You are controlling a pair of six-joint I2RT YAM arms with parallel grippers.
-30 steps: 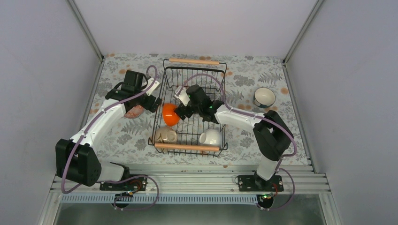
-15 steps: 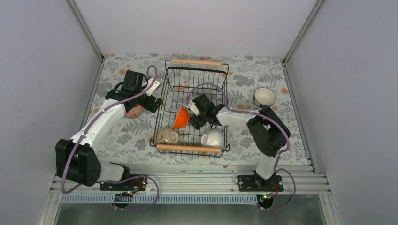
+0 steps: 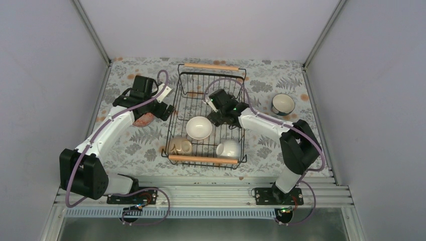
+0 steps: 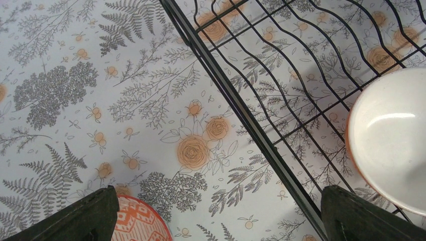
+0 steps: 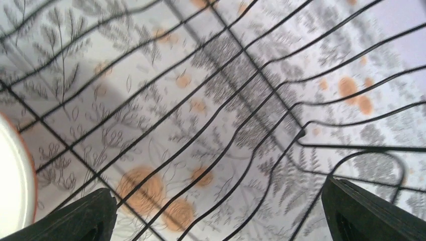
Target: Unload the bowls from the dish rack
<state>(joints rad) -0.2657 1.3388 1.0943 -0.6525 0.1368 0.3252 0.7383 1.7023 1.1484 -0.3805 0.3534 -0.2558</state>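
The black wire dish rack (image 3: pixel 236 80) stands mid-table. In it an orange bowl (image 3: pixel 199 128) sits upright, white inside; a beige bowl (image 3: pixel 178 145) and a white bowl (image 3: pixel 227 148) lie near the front handle. My right gripper (image 3: pixel 217 116) is open and empty over the rack floor (image 5: pixel 241 120), just right of the orange bowl (image 5: pixel 12 175). My left gripper (image 3: pixel 163 109) is open and empty over the table, beside the rack's left wall (image 4: pixel 241 110). A red-and-white patterned bowl (image 3: pixel 144 119) lies under it (image 4: pixel 138 223). A teal bowl (image 3: pixel 283 104) stands on the table at the right.
The rack has two wooden bar handles, one at the back (image 3: pixel 210 66) and one at the front (image 3: pixel 201 158). The floral mat (image 3: pixel 130 145) covers the table between grey side walls. The orange bowl's rim also shows in the left wrist view (image 4: pixel 392 140).
My right gripper tipped the orange bowl upright and drew back to the right. The bowl went from lying on its side to sitting upright in the rack. The left arm has not moved.
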